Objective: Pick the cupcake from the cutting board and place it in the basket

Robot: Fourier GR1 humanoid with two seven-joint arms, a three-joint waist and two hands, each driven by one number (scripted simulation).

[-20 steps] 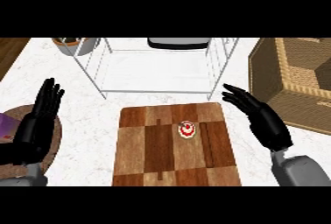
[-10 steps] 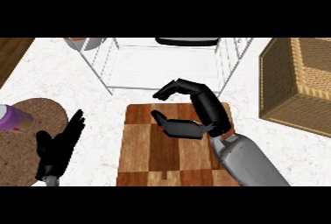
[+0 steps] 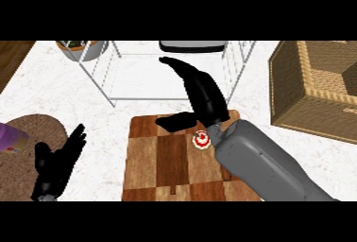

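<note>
Evidently light and crushable, cupcake (image 3: 200,139) sits just below open right hand (image 3: 202,97), fingers straight; best pinched low by its sides.

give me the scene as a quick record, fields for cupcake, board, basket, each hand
cupcake: on the cutting board, just left of the right forearm, not held
cutting board: wooden, checkered, centre of the counter
basket: wicker, right of the board, nothing seen in its visible part
right hand: over the board's far edge, fingers straight and pointing away, thumb out to the left
left hand: open, resting left of the board
task state: cupcake not yet picked
</note>
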